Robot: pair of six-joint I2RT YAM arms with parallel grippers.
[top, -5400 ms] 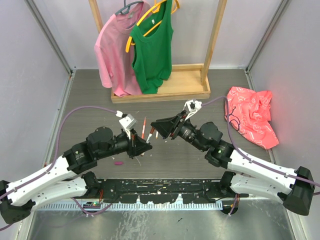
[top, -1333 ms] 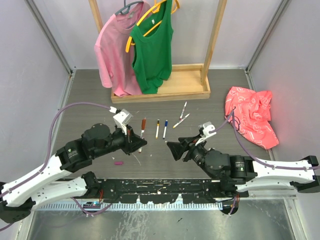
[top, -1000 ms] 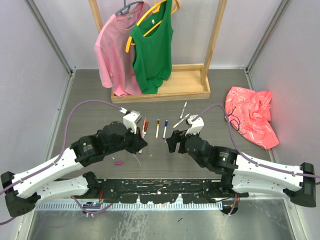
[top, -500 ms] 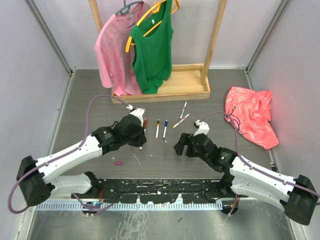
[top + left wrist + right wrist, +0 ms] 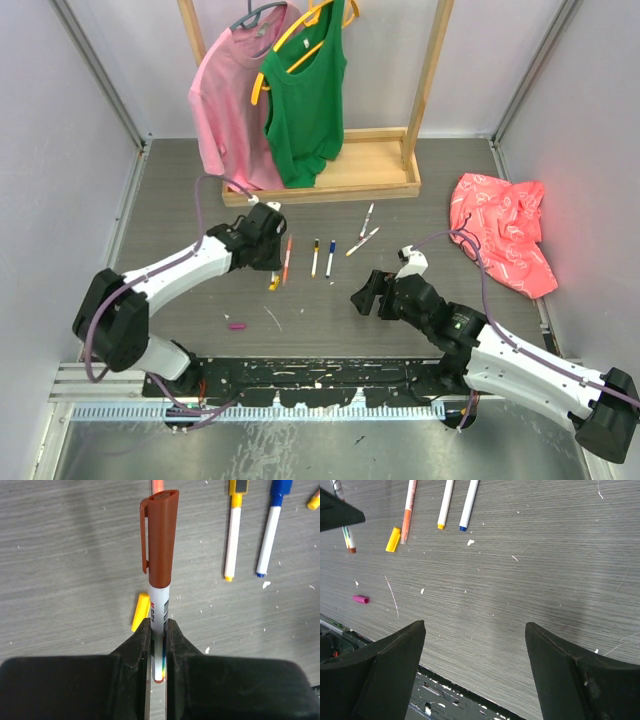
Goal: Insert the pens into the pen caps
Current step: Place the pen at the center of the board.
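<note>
Here we see the left jaws clenched on the white barrel of a pen, whose brown clip cap is already seated on its far end. The barrel carries a small red mark and a line of dark lettering, too small for us to read, with a strip of rainbow colours lower down between the jaws. This pen hangs over the grey wood-grain surface, just beside the loose yellow cap, which lies flat and right next to the near end of an orange pen.

Just beyond the yellow cap lies the orange pen. To the right of the cap, side by side, lie a yellow-ended pen and a blue-ended pen. Farther right of the cap and deeper on the surface, two more pens rest close together. A magenta cap lies left of the yellow cap, nearer the arm bases.

The right jaws stand released and wide, grasping nothing, well to the right of the yellow cap and a little nearer the bases.
</note>
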